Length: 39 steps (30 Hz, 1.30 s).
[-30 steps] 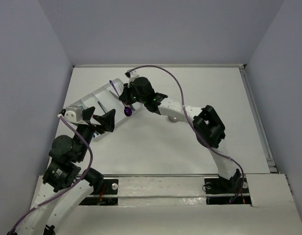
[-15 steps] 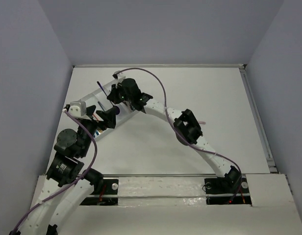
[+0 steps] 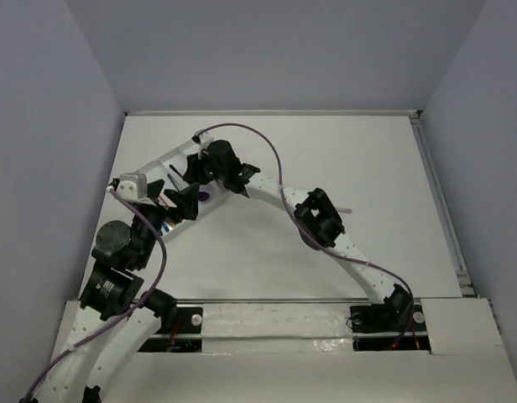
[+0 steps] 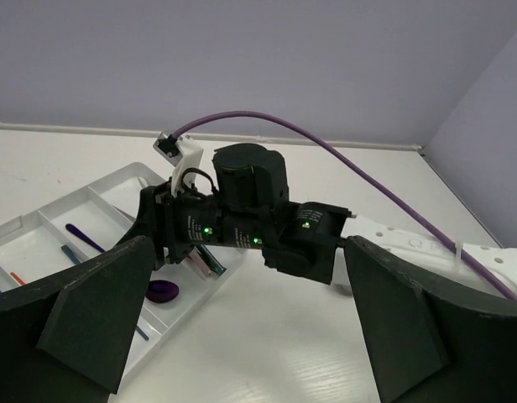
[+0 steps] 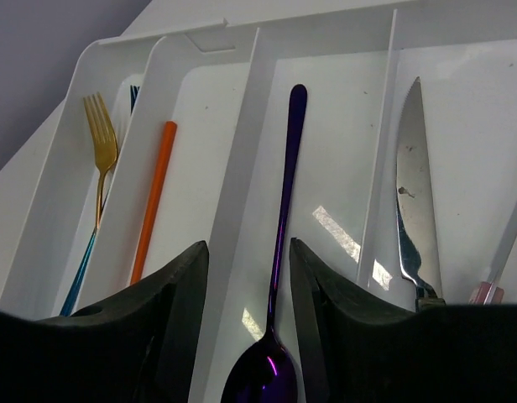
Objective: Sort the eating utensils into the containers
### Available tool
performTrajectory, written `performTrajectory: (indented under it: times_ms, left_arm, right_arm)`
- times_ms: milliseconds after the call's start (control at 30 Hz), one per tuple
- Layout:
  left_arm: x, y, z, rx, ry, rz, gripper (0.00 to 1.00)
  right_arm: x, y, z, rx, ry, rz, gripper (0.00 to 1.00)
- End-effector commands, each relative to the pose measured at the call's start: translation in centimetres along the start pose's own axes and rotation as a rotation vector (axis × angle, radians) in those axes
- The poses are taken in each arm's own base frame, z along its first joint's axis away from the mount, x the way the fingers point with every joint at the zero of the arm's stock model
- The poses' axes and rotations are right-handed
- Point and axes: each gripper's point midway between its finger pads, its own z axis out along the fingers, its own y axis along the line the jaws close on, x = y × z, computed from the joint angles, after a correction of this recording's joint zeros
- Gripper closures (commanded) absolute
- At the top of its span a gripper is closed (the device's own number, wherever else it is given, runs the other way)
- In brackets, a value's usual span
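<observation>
Pose: right arm [image 3: 326, 222] reaches across to tray [image 5: 242, 168], right gripper [image 5: 246, 252] tilted down, jaws part-open; purple spoon [image 5: 284, 193] lies loose between them. Left gripper [image 4: 246, 277] has its jaws wide apart.

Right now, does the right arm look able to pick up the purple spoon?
Probably yes: the right gripper hangs over the purple spoon, jaws apart either side of it, nothing lying across it in the tray.

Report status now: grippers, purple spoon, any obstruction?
Left gripper open, empty. Right gripper open, low over tray. Purple spoon lying in a compartment, bowl between right fingers. Left gripper much higher than the right one.
</observation>
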Motion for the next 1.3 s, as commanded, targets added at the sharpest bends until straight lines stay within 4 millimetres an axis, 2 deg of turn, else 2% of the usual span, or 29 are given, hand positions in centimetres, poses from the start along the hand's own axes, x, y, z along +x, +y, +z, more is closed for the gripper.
performTrajectory:
  times_ms: [0,33,67,133,167,200,233,267,300,333,367,400,433,467,500,533,567,633,667,767,867,967,1033,1167,1267]
  left_arm:
    - [-0.8,-0.5,0.4,0.024,-0.028,-0.005,0.01]
    - [-0.8,-0.5,0.4,0.024,-0.028,-0.007,0.01]
    - [-0.8,-0.5,0.4,0.024,-0.030,-0.007,0.01]
    - [-0.9,-0.5,0.3,0.023,-0.030,-0.007,0.01]
    - [-1.1,-0.5,0.2,0.021,-0.037,-0.008,0.01]
    - [-1.0,-0.4,0.1,0.020,-0.037,-0.010,0.01]
    - [-1.1,-0.4,0.0,0.021,-0.040,-0.010,0.01]
    - [-1.3,-0.5,-0.2,0.026,-0.048,-0.013,0.01]
    - [-1.4,-0.6,-0.3,0.030,-0.052,-0.016,0.01]
    - [-1.5,-0.7,-0.4,0.038,-0.056,-0.017,0.01]
    - [-1.7,-0.9,-0.5,0.048,-0.061,-0.019,0.01]
    - [-1.8,-1.0,-0.6,0.056,-0.065,-0.020,0.01]
    - [-1.8,-1.1,-0.6,0.059,-0.066,-0.021,0.01]
    - [-2.0,-1.3,-0.7,0.068,-0.070,-0.024,0.01]
    - [-2.0,-1.3,-0.8,0.069,-0.070,-0.024,0.01]
    - [-2.1,-1.3,-0.8,0.069,-0.073,-0.024,0.01]
    - [-2.0,-1.4,-0.9,0.077,-0.071,-0.025,0.01]
    - [-2.1,-1.3,-0.9,0.071,-0.072,-0.024,0.01]
    - [-2.1,-1.4,-0.9,0.074,-0.073,-0.026,0.01]
    - [-2.3,-1.4,-1.2,0.073,-0.081,-0.027,0.01]
    - [-2.4,-1.3,-1.3,0.070,-0.086,-0.030,0.01]
    - [-2.5,-1.5,-1.5,0.079,-0.091,-0.033,0.01]
    - [-2.6,-1.5,-1.5,0.078,-0.093,-0.033,0.01]
    - [-2.6,-1.4,-1.6,0.075,-0.095,-0.035,0.01]
    - [-2.8,-1.4,-1.7,0.075,-0.101,-0.036,0.01]
  right_arm:
    - [-9.4,4.7,-3.9,-0.084,-0.152,-0.083,0.50]
    - [-10.1,5.2,-4.5,-0.089,-0.158,-0.087,0.50]
    - [-11.4,5.1,-6.0,-0.083,-0.170,-0.101,0.50]
    - [-11.8,5.5,-7.8,-0.074,-0.167,-0.119,0.50]
    - [-11.4,4.7,-10.0,-0.043,-0.153,-0.137,0.50]
    - [-11.0,3.6,-11.4,-0.015,-0.145,-0.144,0.50]
    - [-10.2,2.6,-12.8,0.015,-0.132,-0.148,0.49]
    - [-8.3,0.1,-15.8,0.082,-0.093,-0.144,0.48]
    - [-8.7,-1.2,-16.2,0.102,-0.100,-0.146,0.48]
    - [-6.2,-3.2,-19.2,0.177,-0.054,-0.123,0.46]
    - [-4.9,-5.0,-21.2,0.229,-0.020,-0.099,0.45]
    - [-1.1,-8.8,-24.0,0.315,0.058,-0.046,0.45]
    - [-2.1,-9.4,-26.8,0.360,0.030,-0.036,0.43]
    - [1.0,-12.5,-29.8,0.452,0.090,0.016,0.43]
    - [0.0,-11.8,-30.6,0.449,0.074,0.012,0.43]
    - [0.8,-13.6,-33.5,0.519,0.079,0.039,0.43]
    - [2.3,-14.3,-34.9,0.548,0.127,0.056,0.44]
    - [3.8,-15.5,-36.7,0.603,0.171,0.072,0.46]
    - [5.5,-16.2,-37.7,0.640,0.236,0.086,0.46]
    - [7.5,-17.6,-39.2,0.737,0.321,0.062,0.45]
    - [7.7,-19.0,-40.7,0.823,0.358,0.039,0.45]
    - [7.9,-19.6,-40.9,0.816,0.394,-0.003,0.40]
    - [8.1,-19.5,-40.3,0.770,0.435,-0.035,0.37]
    - [9.7,-19.3,-39.7,0.687,0.555,-0.071,0.25]
    - [10.9,-19.4,-39.1,0.641,0.633,-0.075,0.22]
